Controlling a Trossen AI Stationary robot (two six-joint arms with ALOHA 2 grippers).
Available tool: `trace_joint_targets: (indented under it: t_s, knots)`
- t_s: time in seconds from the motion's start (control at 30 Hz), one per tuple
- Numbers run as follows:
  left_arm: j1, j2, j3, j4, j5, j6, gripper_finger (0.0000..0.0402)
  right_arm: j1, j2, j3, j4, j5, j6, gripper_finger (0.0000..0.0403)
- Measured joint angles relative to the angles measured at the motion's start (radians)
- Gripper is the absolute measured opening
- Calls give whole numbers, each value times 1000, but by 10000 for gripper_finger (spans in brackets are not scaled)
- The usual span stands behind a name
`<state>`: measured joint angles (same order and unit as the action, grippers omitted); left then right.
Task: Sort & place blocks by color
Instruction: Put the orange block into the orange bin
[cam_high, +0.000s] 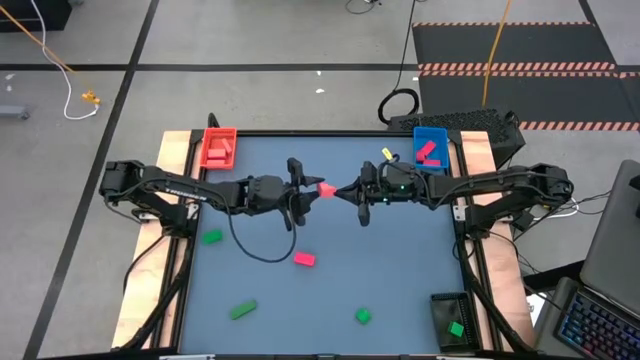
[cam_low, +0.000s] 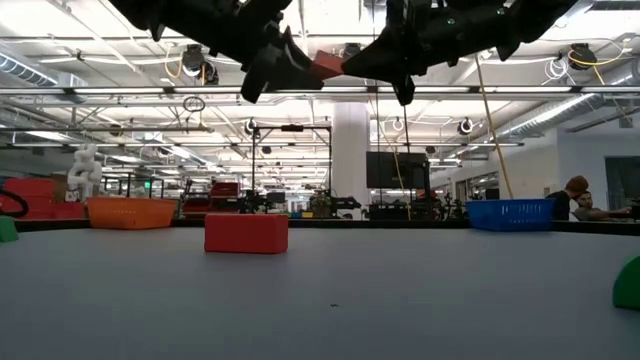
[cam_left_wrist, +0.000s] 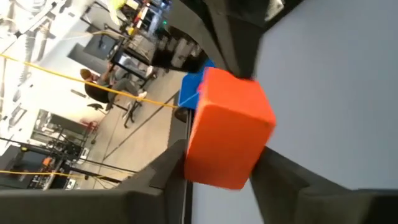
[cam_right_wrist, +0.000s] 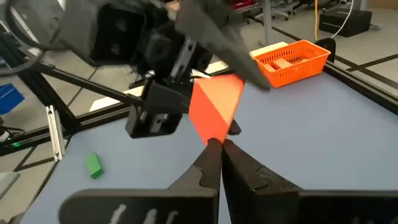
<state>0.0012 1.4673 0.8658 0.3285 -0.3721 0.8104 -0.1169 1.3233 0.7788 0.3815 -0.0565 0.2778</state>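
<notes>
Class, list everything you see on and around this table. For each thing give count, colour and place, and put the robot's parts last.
held block: one, salmon-red, above mid-table between both grippers
loose green blocks: three, on the table's left and lower parts in the high view
loose pink block: one, hot pink, below centre
yellow piece: one, beside the blue tray
red tray: one, upper-left corner, salmon-red blocks inside
blue tray: one, upper-right corner, pink blocks inside
dark tray: one, lower-right corner, one green block inside
laptop: one, dark, right of table
left gripper: closing on the held block
right gripper: at the block's other side
</notes>
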Motion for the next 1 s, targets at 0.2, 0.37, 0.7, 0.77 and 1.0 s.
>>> trace_joint_targets:
  t_s: [0.2, 0.37, 0.7, 0.77, 1.0]
  knots:
    - [-4, 0, 0, -21, 4, -1, 134, -1, 1, 0, -3, -1, 1, 0]
    - [-4, 0, 0, -14, -33, -9, 137, -2, 2, 0, 16, 5, -2, 0]
    - [6, -10, 4, -21, -200, -26, 134, -2, -23, 1, -23, 0, -32, 81]
    - [27, -16, 4, -47, -268, -55, 134, -2, -47, 1, -63, 1, -47, 101]
    - [207, -123, 4, -252, -366, -276, 134, 0, -91, 1, -42, 1, -69, 138]
